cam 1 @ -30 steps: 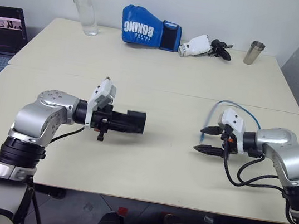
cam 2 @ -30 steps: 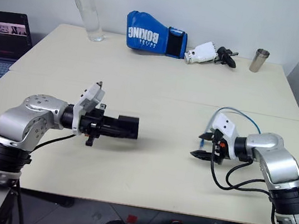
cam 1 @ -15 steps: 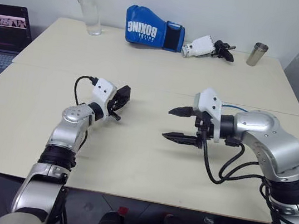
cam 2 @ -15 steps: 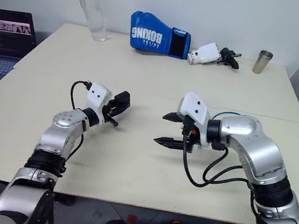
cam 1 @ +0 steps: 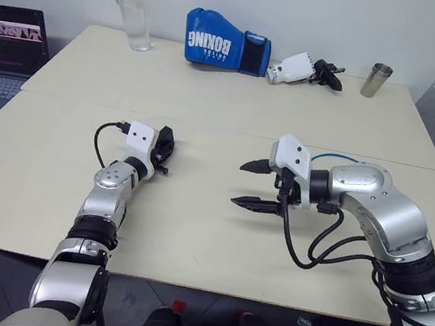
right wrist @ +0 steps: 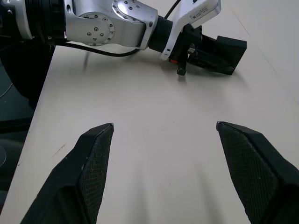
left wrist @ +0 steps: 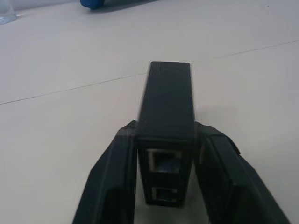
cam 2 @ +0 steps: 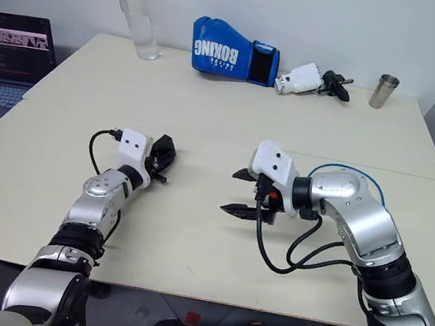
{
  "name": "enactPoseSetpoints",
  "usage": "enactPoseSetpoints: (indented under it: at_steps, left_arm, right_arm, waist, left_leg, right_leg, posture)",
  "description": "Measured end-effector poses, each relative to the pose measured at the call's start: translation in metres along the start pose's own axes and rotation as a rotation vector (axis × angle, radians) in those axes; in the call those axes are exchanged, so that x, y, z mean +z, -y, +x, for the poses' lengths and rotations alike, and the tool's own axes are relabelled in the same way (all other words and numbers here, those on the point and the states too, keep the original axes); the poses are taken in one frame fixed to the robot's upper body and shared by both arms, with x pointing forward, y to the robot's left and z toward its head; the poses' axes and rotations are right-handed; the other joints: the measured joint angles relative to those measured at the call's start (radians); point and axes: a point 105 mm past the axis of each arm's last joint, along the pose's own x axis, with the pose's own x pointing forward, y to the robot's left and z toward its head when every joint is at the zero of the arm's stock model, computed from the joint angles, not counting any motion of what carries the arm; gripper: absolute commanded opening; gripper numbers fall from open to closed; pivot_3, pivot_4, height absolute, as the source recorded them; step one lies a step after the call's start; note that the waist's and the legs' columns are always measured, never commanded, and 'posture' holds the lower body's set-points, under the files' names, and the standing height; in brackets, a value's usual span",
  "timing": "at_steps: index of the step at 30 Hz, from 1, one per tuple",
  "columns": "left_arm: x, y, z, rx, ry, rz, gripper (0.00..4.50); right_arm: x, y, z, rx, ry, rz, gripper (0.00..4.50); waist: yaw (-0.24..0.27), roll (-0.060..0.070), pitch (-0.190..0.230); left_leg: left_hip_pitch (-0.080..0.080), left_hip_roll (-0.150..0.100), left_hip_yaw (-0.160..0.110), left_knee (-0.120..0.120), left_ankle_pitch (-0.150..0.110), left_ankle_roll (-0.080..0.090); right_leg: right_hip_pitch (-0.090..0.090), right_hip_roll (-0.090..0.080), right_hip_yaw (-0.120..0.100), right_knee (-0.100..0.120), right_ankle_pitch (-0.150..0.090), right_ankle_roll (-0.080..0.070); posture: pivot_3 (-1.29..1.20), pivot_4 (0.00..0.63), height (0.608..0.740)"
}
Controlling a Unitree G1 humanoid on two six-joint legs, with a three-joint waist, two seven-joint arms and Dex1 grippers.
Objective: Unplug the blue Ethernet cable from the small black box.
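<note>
Box (left wrist: 169,93): small, matte black, plain long block. The end facing the left wrist camera has two stacked ports (left wrist: 163,163), and both look empty with no plug in them. It sits in the left gripper (left wrist: 164,130), low on the table (cam 1: 191,233), left of centre, with its long axis pointing away from the robot. In the right wrist view it looks like it rests on the tabletop. The gripper flanks both long sides of the box; whether it pinches the box or sits loose around it, cannot tell. Cable (cam 1: 340,157): thin and light blue, a short arc showing over and behind the right forearm, right of centre, well apart from the box and not joined to it. Its plugs are hidden. Right gripper (cam 1: 239,184) hovers near table centre and points toward the left arm. Its claw is spread wide, fingers (right wrist: 93,163) far apart with bare table between them, nothing held. There is a clear gap between the two grippers. Along the far edge are a bottle (cam 1: 127,2), a blue boxing glove (cam 1: 219,42), a spare gripper (cam 1: 301,67) and a metal cup (cam 1: 373,78). A laptop (cam 1: 6,41) sits off the table's left side.
</note>
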Motion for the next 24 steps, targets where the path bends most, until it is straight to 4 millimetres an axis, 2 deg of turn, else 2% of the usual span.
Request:
enactPoseSetpoints:
  at_steps: [5,12,16,19,21,23,24]
  left_arm:
    - [0.002,-0.001,-0.005,0.004,0.018,0.013,3.49]
    - [0.005,-0.012,-0.028,0.054,0.018,0.028,3.49]
    - [0.008,-0.029,-0.049,0.101,-0.043,0.060,3.49]
    - [0.022,-0.033,-0.068,0.055,-0.071,0.154,3.49]
    - [0.032,-0.028,-0.076,-0.028,-0.068,0.161,3.49]
    - [0.046,-0.010,-0.085,-0.192,-0.042,0.144,3.49]
    - [0.048,-0.008,-0.087,-0.218,-0.043,0.146,3.49]
  right_arm:
    - [0.000,0.000,0.000,0.000,-0.001,0.001,3.73]
    - [-0.002,-0.003,-0.009,-0.029,0.026,0.055,3.73]
    - [-0.015,-0.001,-0.030,-0.110,0.031,0.144,3.73]
    - [-0.037,0.002,-0.056,-0.236,-0.003,0.195,3.73]
    - [-0.047,0.004,-0.068,-0.306,-0.012,0.206,3.73]
    - [-0.054,0.003,-0.079,-0.363,0.004,0.187,3.73]
    - [-0.055,0.003,-0.081,-0.370,0.005,0.182,3.73]
  waist:
    - [-0.001,0.000,0.000]
    - [0.000,0.000,0.000]
    - [0.000,0.000,0.000]
    - [0.001,-0.001,0.000]
    - [0.001,-0.001,-0.001]
    - [0.001,-0.001,0.000]
    - [0.001,-0.001,0.000]
  left_leg:
    - [0.000,0.000,-0.001,0.000,0.000,0.000]
    - [0.000,0.001,-0.004,0.000,0.000,-0.001]
    - [0.000,0.000,-0.004,0.000,0.001,-0.001]
    - [0.000,-0.001,-0.005,0.000,0.001,-0.001]
    - [0.000,-0.001,-0.004,0.000,0.001,-0.001]
    - [0.000,-0.001,-0.003,-0.001,0.001,-0.001]
    - [0.000,-0.001,-0.003,-0.001,0.001,-0.001]
  right_leg:
    - [0.000,0.000,-0.001,0.000,0.000,0.000]
    - [0.002,-0.005,-0.006,0.000,0.000,0.000]
    - [0.003,-0.006,-0.007,0.000,0.000,0.000]
    - [0.004,-0.006,-0.007,-0.001,0.000,0.000]
    - [0.004,-0.005,-0.007,-0.001,0.000,0.000]
    - [0.004,-0.004,-0.007,-0.001,-0.001,0.000]
    - [0.005,-0.004,-0.008,-0.001,-0.001,0.000]
  posture:
    - [0.00,0.150,0.740]
    - [0.00,0.150,0.740]
    - [0.00,0.150,0.740]
    - [0.00,0.150,0.740]
    - [0.00,0.150,0.740]
    - [0.00,0.150,0.740]
    - [0.00,0.150,0.740]
